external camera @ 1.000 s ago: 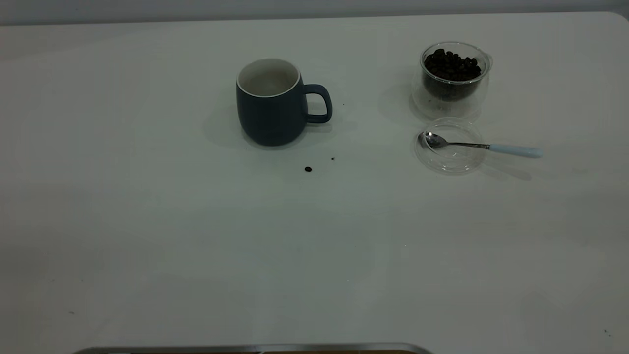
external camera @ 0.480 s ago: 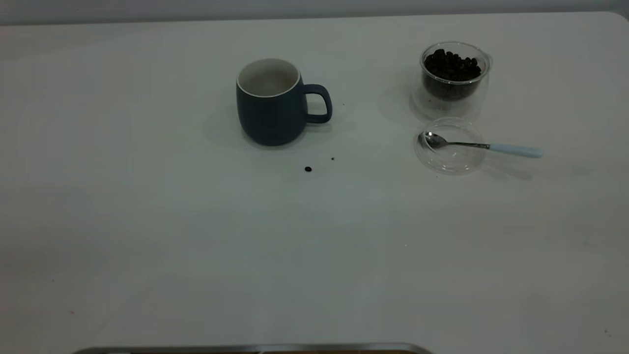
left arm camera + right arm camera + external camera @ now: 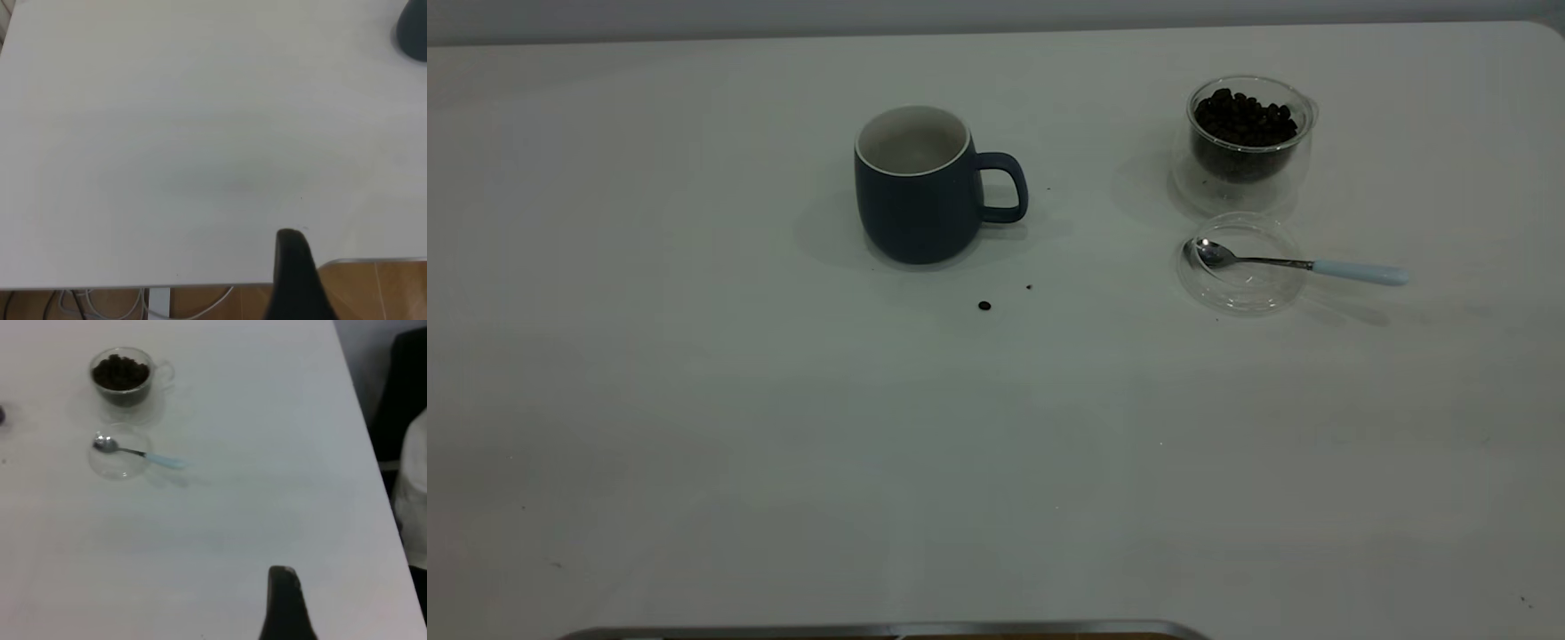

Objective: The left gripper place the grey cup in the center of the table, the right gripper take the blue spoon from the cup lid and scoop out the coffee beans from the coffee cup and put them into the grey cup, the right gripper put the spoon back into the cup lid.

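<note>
A: What stands on the white table (image 3: 694, 427), counted left to right?

B: One dark navy-grey mug (image 3: 914, 187), upright, mid-table toward the far side. One loose bean (image 3: 984, 306) nearer. At far right, one clear glass cup (image 3: 1247, 142) of coffee beans (image 3: 1245, 118); just nearer, one clear round lid (image 3: 1240, 264) holding one pale-blue-handled spoon (image 3: 1303, 264).

A: Any writing? The grippers?

B: No lettering is readable. One black finger (image 3: 293, 273) of each (image 3: 285, 603) shows; whether either gripper is apart or together, I cannot tell.

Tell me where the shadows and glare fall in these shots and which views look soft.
Exterior view: dim, soft shadow left of the grey cup; glint on the blue spoon bowl. Right wrist view: hazy, coffee cup edges soft. Left wrist view: flat, nearly featureless table.
</note>
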